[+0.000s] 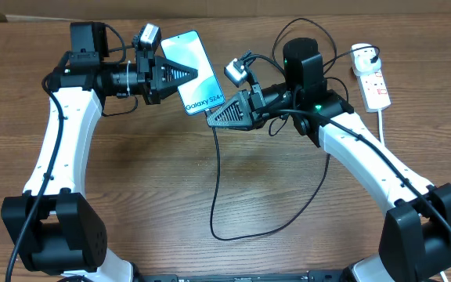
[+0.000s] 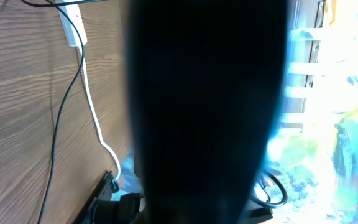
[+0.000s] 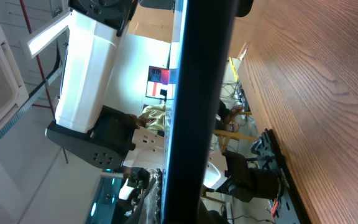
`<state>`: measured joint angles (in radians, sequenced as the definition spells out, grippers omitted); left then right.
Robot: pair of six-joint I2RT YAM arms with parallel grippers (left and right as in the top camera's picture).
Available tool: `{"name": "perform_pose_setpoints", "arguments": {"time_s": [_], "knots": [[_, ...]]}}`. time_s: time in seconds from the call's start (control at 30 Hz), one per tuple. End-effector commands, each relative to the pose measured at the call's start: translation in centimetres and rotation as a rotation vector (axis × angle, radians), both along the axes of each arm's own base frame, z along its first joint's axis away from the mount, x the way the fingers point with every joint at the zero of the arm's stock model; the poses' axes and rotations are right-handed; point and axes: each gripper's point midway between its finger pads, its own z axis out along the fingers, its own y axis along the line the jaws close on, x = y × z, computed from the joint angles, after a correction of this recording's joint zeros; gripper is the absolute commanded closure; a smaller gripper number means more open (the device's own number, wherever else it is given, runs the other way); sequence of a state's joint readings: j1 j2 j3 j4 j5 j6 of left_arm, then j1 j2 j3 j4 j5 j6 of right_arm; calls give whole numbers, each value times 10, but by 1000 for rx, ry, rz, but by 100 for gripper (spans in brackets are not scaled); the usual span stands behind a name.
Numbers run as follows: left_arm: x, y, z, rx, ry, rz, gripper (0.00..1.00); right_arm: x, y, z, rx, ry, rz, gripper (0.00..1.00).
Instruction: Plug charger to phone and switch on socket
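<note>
My left gripper (image 1: 189, 74) is pressed together on the phone (image 1: 196, 59), holding it tilted in the upper middle of the overhead view. In my left wrist view a dark slab fills the centre, which I take to be that same phone seen up close. My right gripper (image 1: 214, 119) is also closed, at the phone's lower end by the "Galaxy S24" lettering. The charger (image 1: 214, 180) runs straight up into its tip, so I judge it pinches the connector, though the tip itself is hidden. My right wrist view shows the phone (image 3: 194, 93) edge-on, a thin black bar with a cyan glow.

I judge this to be the plugging step. I cannot tell whether the connector is seated or only lined up. The cable's far end leads to the top of the socket (image 1: 377, 88) at upper right, and the plug looks pushed in there. The switch is left to do, and I cannot read how it is set.

The phone is slim, flat and glossy. The cable is thin and limp, looping low across the wood-grain table (image 1: 131, 180). The socket is a narrow, hard white strip with red markings and a stiffer white cord (image 1: 384, 125).
</note>
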<state>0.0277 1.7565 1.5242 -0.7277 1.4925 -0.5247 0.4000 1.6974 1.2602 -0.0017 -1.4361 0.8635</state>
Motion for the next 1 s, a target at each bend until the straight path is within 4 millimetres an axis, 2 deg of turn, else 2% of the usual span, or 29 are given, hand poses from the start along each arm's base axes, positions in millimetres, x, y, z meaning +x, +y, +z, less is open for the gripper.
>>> {"name": "perform_pose_setpoints", "arguments": {"time_s": [0.0, 0.3, 0.97], "knots": [[-16, -11, 17, -74, 2, -80, 96, 18, -1, 2, -13, -40, -86, 96], [-16, -11, 17, -75, 32, -79, 96, 14, -2, 4, -4, -37, -60, 96], [-17, -11, 16, -75, 46, -78, 96, 22, 0, 2, -17, -50, -109, 96]]}}
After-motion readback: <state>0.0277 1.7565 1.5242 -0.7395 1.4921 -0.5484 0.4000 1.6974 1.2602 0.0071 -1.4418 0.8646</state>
